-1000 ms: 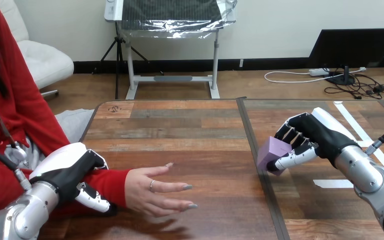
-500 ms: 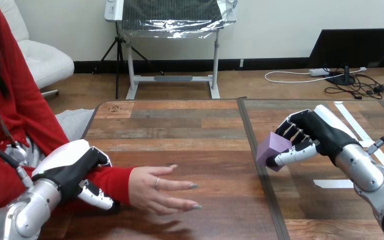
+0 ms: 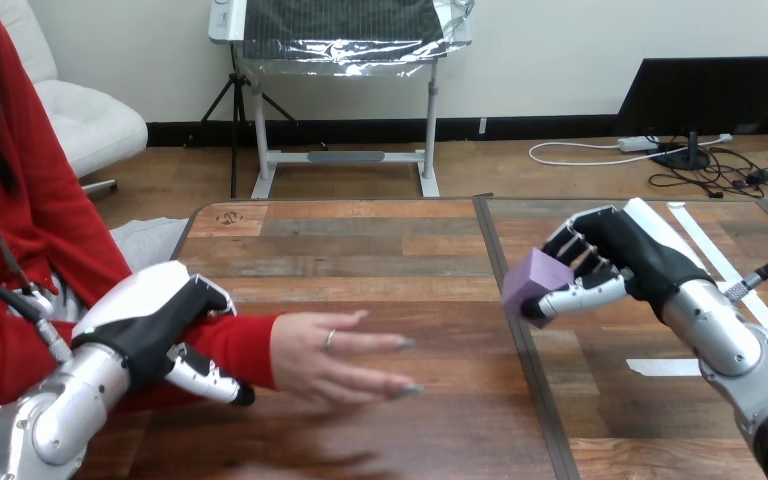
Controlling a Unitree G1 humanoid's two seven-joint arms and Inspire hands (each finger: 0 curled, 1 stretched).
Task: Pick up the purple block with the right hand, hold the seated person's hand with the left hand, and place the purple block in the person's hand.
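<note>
The person's hand is blurred, most at its fingertips.

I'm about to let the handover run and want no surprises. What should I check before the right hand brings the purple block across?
1. Grip on the purple block: ok, the right hand has fingers and thumb curled round it.
2. Hold by the left hand: ok, it is curled round the person's wrist, over the red sleeve.
3. The person's hand open: ok, fingers stretched out over the table.
4. Palm turned up: not ok, the back of the hand faces up.
5. Block above the person's hand: not ok, it is off to the right, apart.
</note>
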